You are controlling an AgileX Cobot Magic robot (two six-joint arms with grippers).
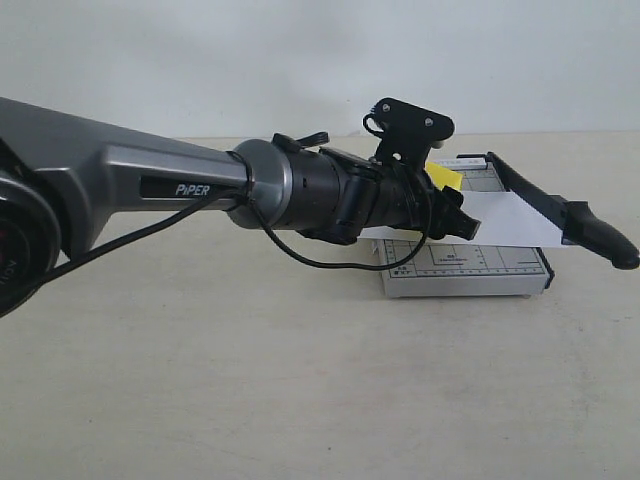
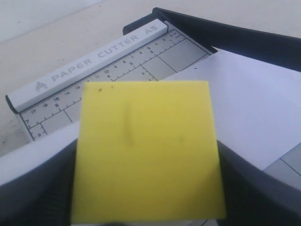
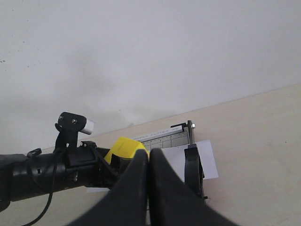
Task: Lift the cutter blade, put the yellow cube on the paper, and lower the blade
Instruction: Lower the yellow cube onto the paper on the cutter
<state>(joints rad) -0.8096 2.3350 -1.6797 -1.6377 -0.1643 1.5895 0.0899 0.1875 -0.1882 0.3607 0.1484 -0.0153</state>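
Note:
My left gripper (image 1: 455, 205) is shut on the yellow cube (image 1: 447, 177) and holds it over the left part of the grey cutter base (image 1: 470, 265). In the left wrist view the cube (image 2: 148, 150) fills the middle between the dark fingers (image 2: 33, 188), above the paper (image 2: 254, 108). The white paper (image 1: 510, 218) lies across the base and sticks out on the right. The black cutter blade (image 1: 540, 195) slants out from its back hinge with the handle past the base; nothing holds it. My right gripper (image 3: 149, 157) is shut and empty, away from the blade (image 3: 193, 167).
The cutter's white ruler bar (image 2: 89, 63) runs along the back edge of the base. A beige tabletop (image 1: 300, 380) spreads around the cutter, with a pale wall behind. The left arm's grey body (image 1: 130, 190) and its cable span the left half of the exterior view.

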